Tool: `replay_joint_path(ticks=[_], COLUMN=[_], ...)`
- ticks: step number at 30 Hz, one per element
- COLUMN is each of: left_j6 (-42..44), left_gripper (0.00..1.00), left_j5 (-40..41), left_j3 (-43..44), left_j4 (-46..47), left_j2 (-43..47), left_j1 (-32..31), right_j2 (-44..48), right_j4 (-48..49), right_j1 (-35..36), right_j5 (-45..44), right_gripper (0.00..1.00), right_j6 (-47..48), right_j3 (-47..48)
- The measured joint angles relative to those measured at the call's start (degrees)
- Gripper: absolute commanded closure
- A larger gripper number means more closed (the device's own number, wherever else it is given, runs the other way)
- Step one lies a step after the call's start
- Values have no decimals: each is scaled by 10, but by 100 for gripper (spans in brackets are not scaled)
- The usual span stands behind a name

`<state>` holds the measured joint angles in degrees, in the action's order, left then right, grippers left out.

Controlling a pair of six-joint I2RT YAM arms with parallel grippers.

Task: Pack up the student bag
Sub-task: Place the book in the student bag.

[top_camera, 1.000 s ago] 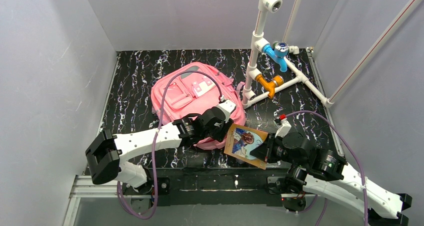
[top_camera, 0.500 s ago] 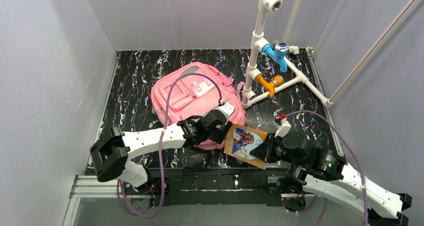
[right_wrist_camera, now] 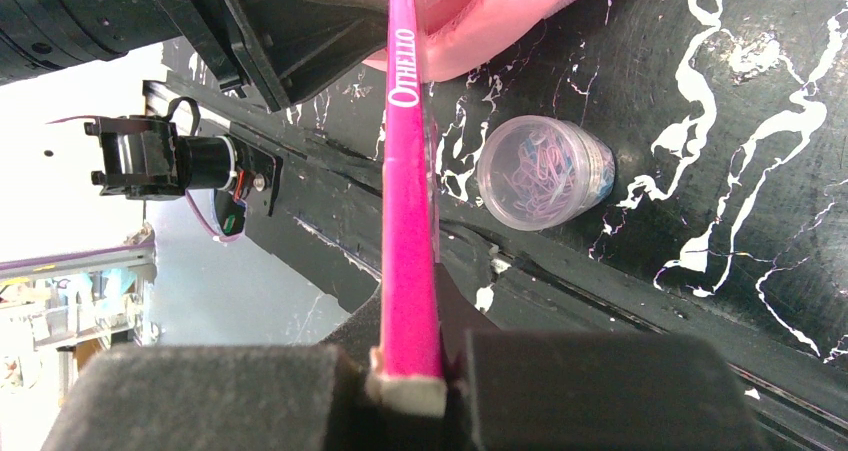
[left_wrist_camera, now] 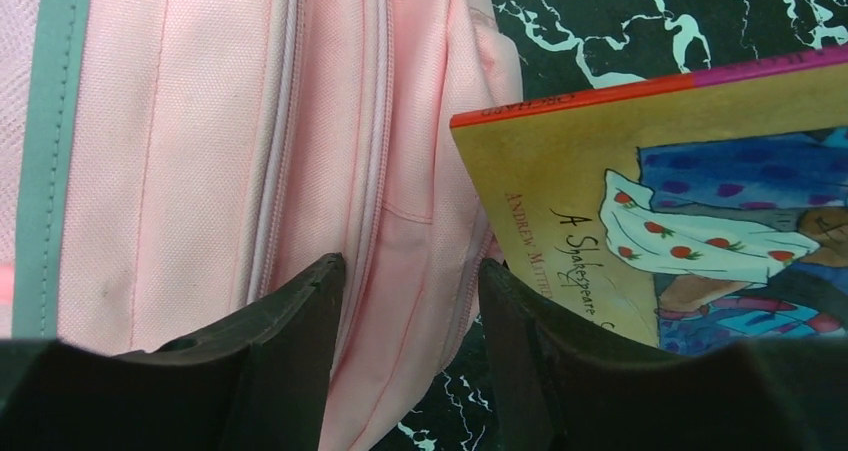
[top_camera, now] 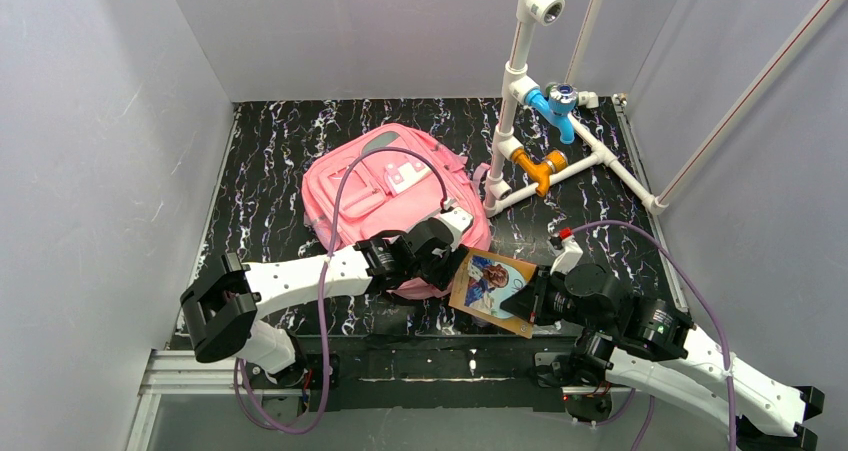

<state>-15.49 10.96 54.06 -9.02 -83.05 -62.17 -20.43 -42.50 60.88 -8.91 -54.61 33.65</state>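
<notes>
Pinching one thin Othello paperback [top_camera: 492, 283] by its near edge in the right gripper [right_wrist_camera: 410, 371], jaws pressed together on it, lower centre of the top view. Aimed long axis up-left, toward the bag. Near it on the table [top_camera: 260, 171], one clear tub of paper clips [right_wrist_camera: 545, 171]. Further out, left gripper [left_wrist_camera: 410, 271], jaws spread and gripping nothing, over the bag's zip seams; closer to the bag than the right. Beyond, one pink student bag [top_camera: 380, 186], centre frame, apparently zipped along the visible seams.
</notes>
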Motion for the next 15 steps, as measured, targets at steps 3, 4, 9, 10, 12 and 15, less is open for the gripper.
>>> replay_joint_path(ticks=[3,4,9,10,12,15], left_j6=[1,1,16,18,20,16], left_gripper=[78,86,100,100,100,100], left_j5=[8,13,22,27,43,80], left_j3=[3,8,37,42,53,52], left_j4=[-7,-11,-33,-40,-54,-64], left_j2=[-3,-7,-47,-52,-54,-22], left_j1=[2,2,-2,-3,-3,-3], right_j2=[0,0,1,3,11,25], right_j4=[0,0,-4,-7,-11,-9], right_j1=[0,0,0,0,0,0], right_j5=[0,0,0,0,0,1], right_gripper=[99,99,99,99,99,99], right_j6=[1,1,1,1,-2,-10], right_j3=[0,0,4,4,4,4])
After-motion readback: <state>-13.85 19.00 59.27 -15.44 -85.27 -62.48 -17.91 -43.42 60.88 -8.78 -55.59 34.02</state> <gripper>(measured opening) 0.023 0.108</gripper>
